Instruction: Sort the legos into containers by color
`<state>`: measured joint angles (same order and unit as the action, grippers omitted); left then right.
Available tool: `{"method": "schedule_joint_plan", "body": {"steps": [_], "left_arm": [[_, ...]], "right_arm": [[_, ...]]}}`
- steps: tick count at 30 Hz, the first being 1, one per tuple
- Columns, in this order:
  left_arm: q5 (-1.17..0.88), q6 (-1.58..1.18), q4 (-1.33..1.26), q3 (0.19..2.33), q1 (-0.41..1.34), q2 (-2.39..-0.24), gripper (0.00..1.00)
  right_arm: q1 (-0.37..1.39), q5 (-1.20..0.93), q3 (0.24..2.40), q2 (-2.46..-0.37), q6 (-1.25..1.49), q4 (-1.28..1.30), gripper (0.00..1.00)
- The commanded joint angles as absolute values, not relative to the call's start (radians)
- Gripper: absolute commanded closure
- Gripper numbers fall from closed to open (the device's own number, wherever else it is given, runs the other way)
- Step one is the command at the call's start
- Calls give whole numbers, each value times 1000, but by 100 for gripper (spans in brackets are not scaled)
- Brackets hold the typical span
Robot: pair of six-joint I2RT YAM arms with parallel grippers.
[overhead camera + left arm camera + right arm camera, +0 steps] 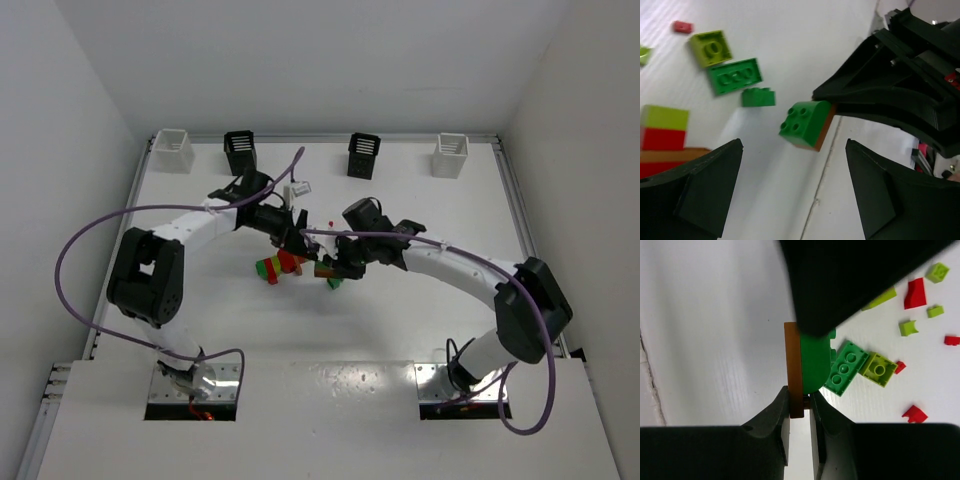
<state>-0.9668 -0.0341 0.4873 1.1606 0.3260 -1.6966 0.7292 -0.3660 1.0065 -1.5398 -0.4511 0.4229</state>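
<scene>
Both arms meet over the middle of the worktop. The right gripper (800, 401) is pinched on the near end of an orange-brown plate (793, 365) that has a green curved-top brick (815, 365) stuck to its face. The pair looks lifted clear of the surface and is in no bin.

The left gripper (792, 146) has its jaws spread wide with nothing in them. In the left wrist view the stuck pair sits straight ahead, just past the fingertips and between them, with the green studs facing the left gripper. The plate's long axis runs straight out from the right fingers.

Likely next move: the left gripper eases forward and closes on the green brick only, to pull the 2 colors apart. It is the free arm and already lined up. The risk is grabbing the plate too, or knocking the pair out of a thin pinch.

The other loose legos (290, 265) lie mid-worktop, among them a green plate (734, 76) and a yellow-green brick (711, 47). 4 bins line the far edge, well apart from the grippers:
- a white bin (172, 150) near the far-left corner
- a black bin (241, 152)
- a second black bin (363, 155)
- a second white bin (450, 155) near the far-right corner
</scene>
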Motion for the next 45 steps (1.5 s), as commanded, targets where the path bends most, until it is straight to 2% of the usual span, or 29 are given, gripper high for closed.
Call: {"method": "schedule_joint_plan", "body": {"steps": [1, 12, 13, 16, 26, 28, 35, 36, 38, 42, 43, 45], "left_arm": [[-1069, -77, 480, 1216, 388, -1700, 10], [-1134, -77, 471, 1207, 437, -1739, 10], [-1144, -77, 471, 1207, 437, -1740, 14], [-1144, -77, 471, 1197, 437, -1749, 17], [-1198, -146, 397, 1177, 394, -1778, 16], [-1226, -188, 358, 1166, 384, -1789, 18], [-1328, -348, 183, 1088, 342, -1789, 38], [-1351, -360, 170, 1074, 342, -1789, 43], [-1371, -379, 150, 1074, 333, -1789, 47], [-1394, -402, 141, 1065, 333, -1789, 45], [-1384, -402, 141, 1065, 333, -1798, 36], [-1373, -402, 141, 1055, 333, -1798, 28]], "right_arm": [[738, -354, 1003, -1483, -448, 388, 100], [747, -322, 992, -1450, -489, 370, 100], [756, -322, 992, -1441, -489, 370, 100], [756, -304, 983, -1430, -500, 360, 100], [776, -313, 983, -1397, -509, 370, 100], [776, -313, 974, -1397, -509, 370, 100], [795, -293, 954, -1388, -528, 361, 100], [795, -293, 954, -1388, -528, 360, 100], [795, -279, 954, -1388, -528, 341, 100], [804, -249, 954, -1388, -528, 322, 100], [804, -249, 954, -1388, -528, 322, 100], [804, -249, 965, -1388, -528, 322, 100]]}}
